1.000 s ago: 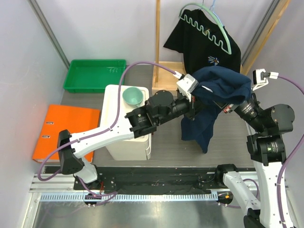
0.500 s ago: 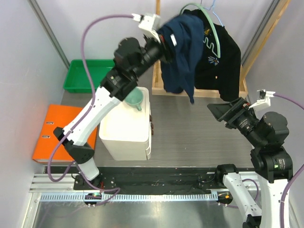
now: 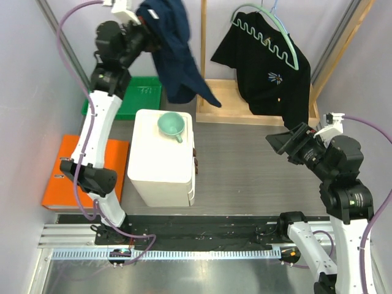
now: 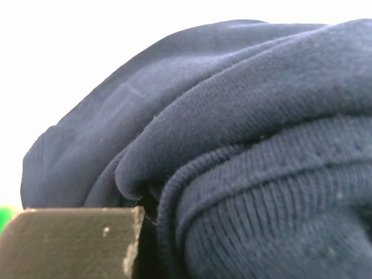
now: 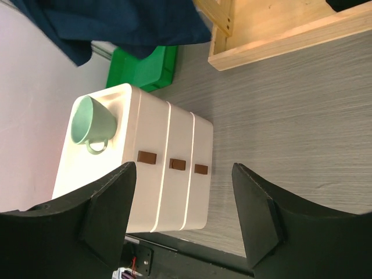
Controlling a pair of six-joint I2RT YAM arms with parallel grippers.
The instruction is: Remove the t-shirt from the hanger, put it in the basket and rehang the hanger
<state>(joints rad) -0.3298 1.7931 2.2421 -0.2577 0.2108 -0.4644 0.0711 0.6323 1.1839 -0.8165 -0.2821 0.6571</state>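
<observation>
Fabric of navy t-shirt [image 4: 244, 145] fills left wrist view; overhead, left hand [image 3: 145, 24] clutches it, right hand [image 3: 288, 139] gapes empty.

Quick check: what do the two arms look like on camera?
Both the left arm and right arm have white links with black joints and motor housings, each trailed by a purple cable. The right gripper has broad matte-black fingers. No markings are legible.

cup [image 3: 170, 124] on drawer unit [image 3: 162, 165] | tray [image 3: 141, 101] behind | binder [image 3: 52, 193] left
</observation>
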